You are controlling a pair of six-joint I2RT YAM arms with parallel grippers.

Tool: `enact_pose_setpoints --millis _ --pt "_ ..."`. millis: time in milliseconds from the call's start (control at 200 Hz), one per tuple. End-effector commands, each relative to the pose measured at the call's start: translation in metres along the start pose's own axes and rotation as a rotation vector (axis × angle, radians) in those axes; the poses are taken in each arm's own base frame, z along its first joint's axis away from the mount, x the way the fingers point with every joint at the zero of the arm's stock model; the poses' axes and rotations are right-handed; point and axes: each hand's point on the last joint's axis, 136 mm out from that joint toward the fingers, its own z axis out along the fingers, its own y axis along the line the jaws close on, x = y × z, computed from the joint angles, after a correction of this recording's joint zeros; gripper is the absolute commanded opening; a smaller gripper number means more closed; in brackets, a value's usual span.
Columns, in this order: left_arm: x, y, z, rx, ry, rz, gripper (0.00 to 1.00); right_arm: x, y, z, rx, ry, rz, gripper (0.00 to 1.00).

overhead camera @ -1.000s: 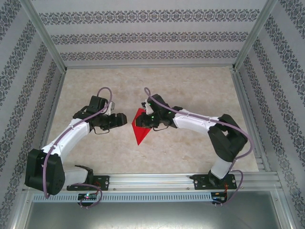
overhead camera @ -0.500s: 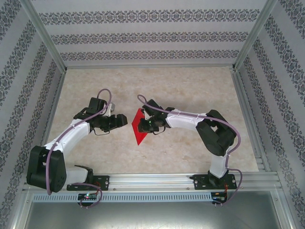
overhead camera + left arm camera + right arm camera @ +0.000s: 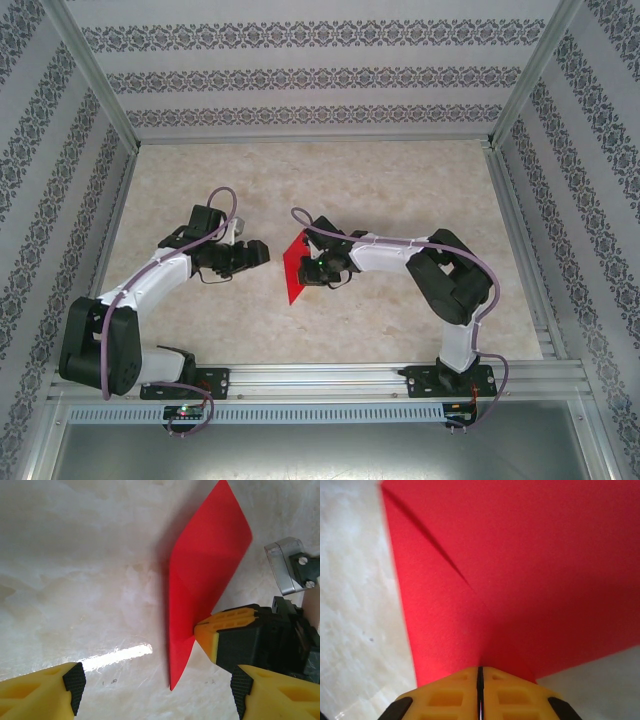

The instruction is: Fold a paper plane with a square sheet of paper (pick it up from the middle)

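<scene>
From the overhead camera I see the red paper (image 3: 292, 268) between the two arms, over the middle of the table (image 3: 400, 180), and it looks much the same as a second ago. Then it showed a broad face with its point aimed at the near edge. Now it still shows much the same face, shifted slightly right, and the right claw has come down to table level.

The right claw (image 3: 312, 268) is pinched tight on the paper. Its own camera shows the two yellow fingers (image 3: 455, 690) pressed together with barely a seam between them, and the sheet (image 3: 520, 570) fans out from that seam with a slanting crease running away from it. It has squeezed a little harder over the last second, so I judge the grip is settled.

The left claw (image 3: 258, 252) has hardly moved. It stands wide with nothing in it, just to the left of the paper and facing it. In its camera the sheet (image 3: 205, 580) rises tilted, held at mid-edge by the right claw (image 3: 202, 632), with its lower tip close to the table; I cannot tell whether the tip touches.

To me this means the paper is being held down at table level by the right claw, probably for a second grip along the fold. The plane is far from finished: I see a creased sheet, not a dart. The thin paper could buckle if the left claw closes off the crease
</scene>
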Motion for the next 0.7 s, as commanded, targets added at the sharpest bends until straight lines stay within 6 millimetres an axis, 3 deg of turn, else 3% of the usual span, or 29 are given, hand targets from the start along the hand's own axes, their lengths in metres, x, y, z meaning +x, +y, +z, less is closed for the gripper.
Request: enact_pose_setpoints --millis 0,285,694 --pt "-0.002 0.001 0.003 0.034 -0.004 -0.031 0.79 0.001 -0.013 0.007 0.021 0.006 -0.013 0.10" --pt "-0.004 -0.010 0.011 0.091 -0.030 -0.072 0.75 0.005 -0.021 0.010 0.001 0.009 -0.011 0.10" --pt "-0.009 -0.014 0.046 0.074 -0.142 -0.177 0.57 0.005 -0.020 0.007 -0.063 -0.007 -0.017 0.10"
